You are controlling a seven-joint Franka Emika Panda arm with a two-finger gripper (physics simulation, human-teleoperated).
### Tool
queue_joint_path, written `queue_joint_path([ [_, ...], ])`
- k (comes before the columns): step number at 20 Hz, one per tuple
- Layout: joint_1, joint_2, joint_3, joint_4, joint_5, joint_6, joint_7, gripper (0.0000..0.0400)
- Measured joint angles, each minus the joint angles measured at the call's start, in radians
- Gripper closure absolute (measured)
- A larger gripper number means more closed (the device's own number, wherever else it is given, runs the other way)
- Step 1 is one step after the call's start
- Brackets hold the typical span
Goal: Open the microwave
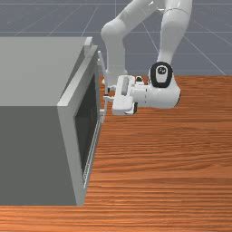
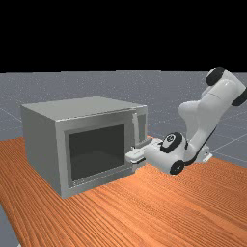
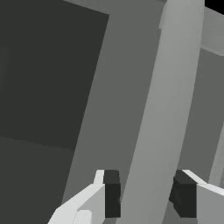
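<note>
Front view: on the table (image 1: 167, 181), at the front view's left, stands the microwave (image 1: 31, 72), its door (image 2: 96, 153) closed. The fingers (image 1: 108, 97) are open at its upright handle (image 3: 168, 96), one to either side in the wrist view.

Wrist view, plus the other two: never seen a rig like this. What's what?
It is one simulated robot arm, white and grey, with a two-finger gripper. The front view faces the arm across the table; the far view stands farther back and takes in the whole arm. The wrist view comes from a camera on the hand, looking past the fingers.

On the wooden table sits a grey microwave with a dark window; its door looks shut. The open gripper has one finger on each side of the upright door handle, with a gap on the window side, so nothing is gripped.
</note>
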Motion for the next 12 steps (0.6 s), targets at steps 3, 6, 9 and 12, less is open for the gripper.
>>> queue_joint_path([
  [3, 0.029, -0.034, -0.005, -0.027, -0.022, 0.042, 0.000, 0.0237],
  [6, 0.084, -0.088, 0.004, -0.029, -0.045, 0.060, 0.000, 0.0242],
  [9, 0.092, -0.094, 0.022, 0.018, -0.030, 0.017, 0.000, 0.0235],
  [12, 0.144, -0.096, 0.021, -0.001, -0.111, 0.052, 0.000, 0.0247],
])
